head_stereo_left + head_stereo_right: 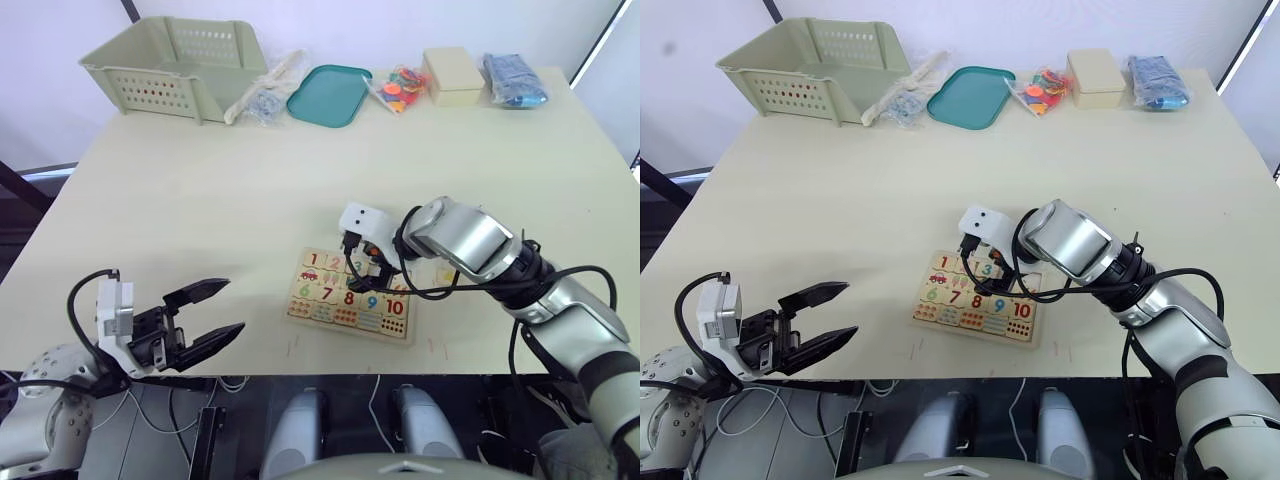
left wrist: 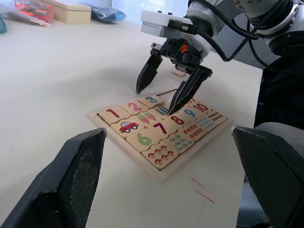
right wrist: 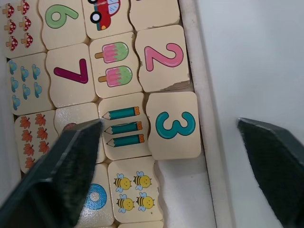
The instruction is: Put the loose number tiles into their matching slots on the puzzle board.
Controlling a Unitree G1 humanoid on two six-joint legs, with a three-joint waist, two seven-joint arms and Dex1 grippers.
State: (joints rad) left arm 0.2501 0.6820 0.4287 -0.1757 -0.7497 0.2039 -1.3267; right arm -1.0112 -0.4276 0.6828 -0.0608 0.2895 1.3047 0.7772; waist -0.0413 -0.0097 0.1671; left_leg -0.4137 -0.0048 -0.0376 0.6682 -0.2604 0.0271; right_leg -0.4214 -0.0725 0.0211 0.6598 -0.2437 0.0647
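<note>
The puzzle board (image 1: 350, 297) lies near the table's front edge, right of centre. Tiles 1 (image 2: 113, 113), 2 (image 3: 163, 58) and 3 (image 3: 174, 125) lie in its top row. Past the 3 is a bare recess, one of the slots (image 3: 183, 190). My right gripper (image 2: 164, 92) hangs open just above the 3, one finger on each side of the tile, holding nothing. A small pale loose tile (image 2: 179, 72) rests on the table behind that gripper; its digit is hidden. My left gripper (image 1: 215, 312) stands open and empty at the front left, well away from the board.
Along the far edge stand a green basket (image 1: 180, 65), a clear bag (image 1: 262, 97), a teal tray (image 1: 330, 95), a bag of colourful pieces (image 1: 398, 88), a cream box (image 1: 452, 77) and a blue bag (image 1: 513, 80).
</note>
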